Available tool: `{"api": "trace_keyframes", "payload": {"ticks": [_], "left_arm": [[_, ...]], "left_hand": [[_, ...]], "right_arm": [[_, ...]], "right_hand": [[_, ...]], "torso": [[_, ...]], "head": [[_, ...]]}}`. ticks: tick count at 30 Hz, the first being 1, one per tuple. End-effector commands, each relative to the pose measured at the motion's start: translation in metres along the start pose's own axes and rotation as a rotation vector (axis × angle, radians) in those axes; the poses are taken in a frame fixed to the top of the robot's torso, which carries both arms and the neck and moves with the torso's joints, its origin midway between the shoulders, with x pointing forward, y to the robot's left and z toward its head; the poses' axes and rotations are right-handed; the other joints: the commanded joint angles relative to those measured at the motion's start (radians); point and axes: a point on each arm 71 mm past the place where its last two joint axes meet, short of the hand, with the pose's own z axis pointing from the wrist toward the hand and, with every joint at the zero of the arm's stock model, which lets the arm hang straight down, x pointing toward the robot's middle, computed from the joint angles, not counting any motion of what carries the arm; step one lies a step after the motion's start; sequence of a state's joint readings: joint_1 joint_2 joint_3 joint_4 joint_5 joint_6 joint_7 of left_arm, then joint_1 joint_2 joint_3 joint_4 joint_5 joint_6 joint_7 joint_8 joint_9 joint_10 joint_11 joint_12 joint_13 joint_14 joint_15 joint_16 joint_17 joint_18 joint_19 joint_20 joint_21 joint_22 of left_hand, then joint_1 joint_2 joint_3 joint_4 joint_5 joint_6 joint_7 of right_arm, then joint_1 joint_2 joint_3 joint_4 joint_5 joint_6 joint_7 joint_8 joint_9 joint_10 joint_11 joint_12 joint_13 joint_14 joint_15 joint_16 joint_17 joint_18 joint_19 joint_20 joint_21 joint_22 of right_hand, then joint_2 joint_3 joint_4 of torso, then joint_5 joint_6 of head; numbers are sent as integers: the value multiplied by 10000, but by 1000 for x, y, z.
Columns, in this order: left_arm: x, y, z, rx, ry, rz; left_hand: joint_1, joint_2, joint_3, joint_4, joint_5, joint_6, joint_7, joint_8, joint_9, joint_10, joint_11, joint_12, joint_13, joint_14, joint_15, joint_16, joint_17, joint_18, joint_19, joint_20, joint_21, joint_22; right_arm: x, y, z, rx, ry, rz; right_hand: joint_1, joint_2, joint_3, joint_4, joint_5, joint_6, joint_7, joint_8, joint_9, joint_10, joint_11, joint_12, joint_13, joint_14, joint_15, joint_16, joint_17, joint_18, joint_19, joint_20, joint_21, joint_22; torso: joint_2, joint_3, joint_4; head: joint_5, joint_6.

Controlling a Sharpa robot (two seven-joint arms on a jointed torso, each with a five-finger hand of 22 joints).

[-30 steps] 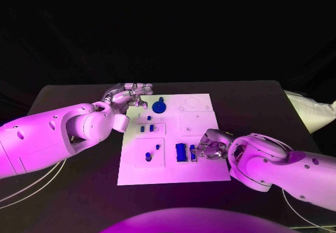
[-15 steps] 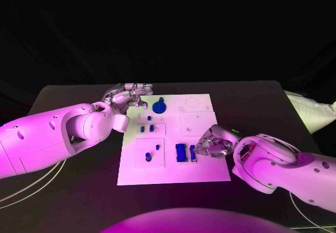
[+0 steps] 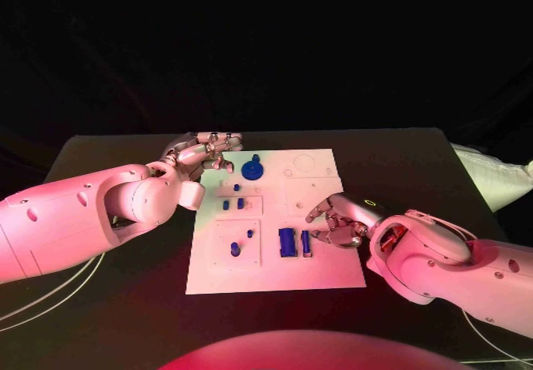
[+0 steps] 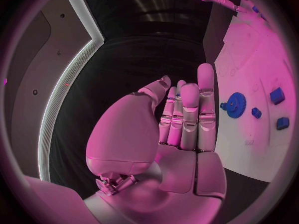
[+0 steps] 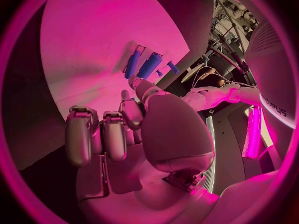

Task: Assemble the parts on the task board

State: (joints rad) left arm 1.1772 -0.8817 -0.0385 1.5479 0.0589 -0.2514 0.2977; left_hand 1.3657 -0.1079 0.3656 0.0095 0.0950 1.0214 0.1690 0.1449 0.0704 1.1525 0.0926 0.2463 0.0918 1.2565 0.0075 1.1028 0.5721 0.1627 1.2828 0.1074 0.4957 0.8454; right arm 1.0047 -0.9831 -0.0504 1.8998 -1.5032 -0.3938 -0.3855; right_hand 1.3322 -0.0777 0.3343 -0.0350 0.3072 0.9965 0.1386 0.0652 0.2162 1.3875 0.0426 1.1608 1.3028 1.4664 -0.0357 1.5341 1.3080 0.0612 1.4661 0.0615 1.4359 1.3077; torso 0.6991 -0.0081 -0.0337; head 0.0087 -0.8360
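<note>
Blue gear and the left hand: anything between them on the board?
Nothing. In the left wrist view the left hand stands flat beside the blue gear, with only bare task board edge and black table between. The head view agrees.

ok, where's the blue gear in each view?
Head view: blue gear at the white board's far end, beside the left hand.
Left wrist view: gear on the board just right of the fingers.
Right wrist view: I can't make it out.
Shared landmark: the white board.
</note>
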Motion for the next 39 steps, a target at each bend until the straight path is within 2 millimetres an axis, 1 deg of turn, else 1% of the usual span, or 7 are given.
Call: {"api": "trace_keyframes", "payload": {"ticks": [1,5,11,27,32,35,39], "left_arm": [[2,0,0,45,203,-37],[2,0,0,41,198,-36],[2,0,0,37,194,-28],[1,0,1,40,177,27],[1,0,1,35,177,31],[1,0,0,31,180,31],[1,0,0,25,175,34]], "left_hand": [[38,106,-57,-27,-21,-75,21,65,-10,-107,-6,79,12,-43,1,-9,-14,186,6,-20,-75,-19],[38,106,-57,-27,-21,-75,21,65,-10,-107,-6,79,12,-43,1,-9,-14,186,6,-20,-75,-19],[38,106,-57,-27,-21,-75,21,65,-10,-107,-6,79,12,-43,1,-9,-14,186,6,-20,-75,-19],[46,110,-57,-31,-20,-78,21,66,-10,-111,-6,83,12,-44,0,-8,-14,186,7,-20,-76,-19],[63,119,-55,-39,-17,-83,21,69,-11,-119,-7,92,11,-45,0,-7,-16,186,7,-20,-78,-21],[63,119,-55,-39,-17,-83,21,69,-11,-119,-7,92,11,-45,0,-7,-16,186,7,-20,-78,-21],[63,119,-55,-39,-17,-83,21,69,-11,-119,-7,92,11,-45,0,-7,-16,186,7,-20,-78,-21]], "right_arm": [[6,5,1,-562,424,-635],[10,5,2,-506,695,-724],[13,5,3,-434,931,-802],[15,5,4,-373,1045,-825],[13,5,6,-343,734,-745],[13,4,8,-327,574,-713],[13,4,10,-371,339,-646]], "right_hand": [[177,49,412,-146,462,266,-42,33,-103,15,-20,83,39,934,12,60,2131,-108,158,59,25,364],[134,125,911,-263,821,514,-83,32,-237,31,-49,116,51,934,-18,61,2135,-110,156,32,35,377],[-98,72,1332,-339,942,654,-92,7,-405,58,-51,158,66,935,-21,64,2141,-113,156,22,47,392],[-446,-53,1480,-316,866,799,-105,19,-547,93,-56,207,84,937,-21,68,2149,-116,157,24,57,407],[-822,-263,1286,-190,113,636,-73,-44,-711,74,-25,153,38,940,6,73,2159,-116,153,42,53,402],[-1044,-391,1065,-63,-682,256,9,-57,-898,-139,43,-318,-289,940,58,74,2161,-115,144,87,42,387],[-1140,-512,720,38,-1429,-73,67,-50,-1098,-259,104,-597,-507,935,117,63,2145,-103,122,144,14,345]], "torso": [[3,-5,0],[4,-9,-2],[9,-4,0],[2,-6,-6],[3,-5,-3],[6,-5,4],[3,-7,10]], "head": [[19,-14],[24,-30],[42,-60],[42,-102],[39,-118],[42,-116],[48,-120]]}}
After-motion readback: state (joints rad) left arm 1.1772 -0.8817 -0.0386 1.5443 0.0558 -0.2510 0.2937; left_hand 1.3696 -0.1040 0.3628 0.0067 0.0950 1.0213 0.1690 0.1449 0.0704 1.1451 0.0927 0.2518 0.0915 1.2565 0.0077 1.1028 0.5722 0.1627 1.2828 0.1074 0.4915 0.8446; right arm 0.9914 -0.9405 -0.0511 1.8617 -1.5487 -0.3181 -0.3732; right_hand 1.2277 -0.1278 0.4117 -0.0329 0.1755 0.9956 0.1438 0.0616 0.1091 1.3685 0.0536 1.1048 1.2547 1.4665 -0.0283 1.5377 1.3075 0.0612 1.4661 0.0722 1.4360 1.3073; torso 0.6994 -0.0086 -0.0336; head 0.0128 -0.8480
